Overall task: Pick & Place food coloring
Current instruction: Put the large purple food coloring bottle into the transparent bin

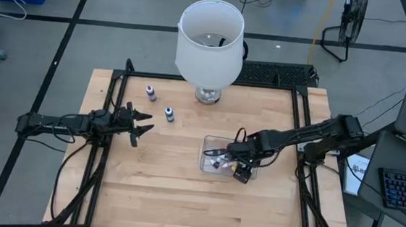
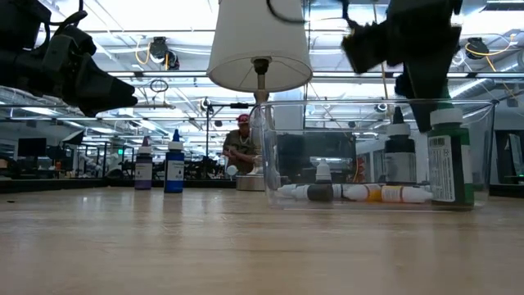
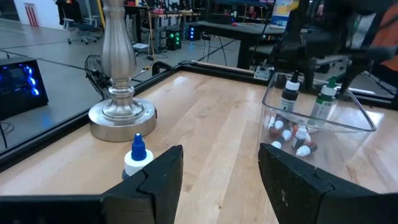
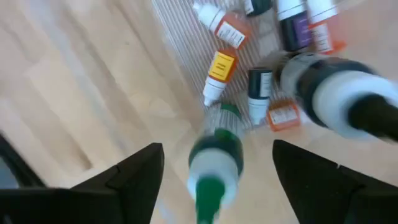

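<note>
Now your right gripper hangs over the clear rectangular plastic tub, jaws spread wide around an upright green-capped dropper bottle without gripping it. Orange, yellow and dark-labelled bottles lie inside. One purple-capped and one blue-capped bottle stand on the wooden bench near your open, empty left gripper.

A pale wooden table carries a lamp with a white shade and silvery base at twelve o'clock — near the far edge. A clear plastic tub sits toward four o'clock from the centre. Beyond the table, a person sits.
</note>
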